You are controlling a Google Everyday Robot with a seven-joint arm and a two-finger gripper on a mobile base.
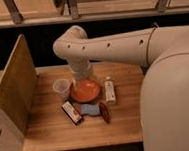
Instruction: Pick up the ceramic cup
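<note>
The ceramic cup (pixel 61 87) is small, pale and handleless, with a wide round rim. It stands upright on the wooden table (pixel 53 131), left of centre and just left of the orange-red bowl (pixel 85 92). My arm reaches in from the right and bends down over the table's back. The gripper (pixel 82 77) hangs at the bowl's far edge, a little to the right of the cup and behind it. It is apart from the cup and holds nothing that I can see.
A small white bottle (pixel 109 91) stands right of the bowl. A red-brown snack bar (pixel 71 113), a pale blue packet (pixel 90 109) and a dark red item (pixel 105 112) lie in front. A wooden panel (pixel 14 88) rises along the table's left side.
</note>
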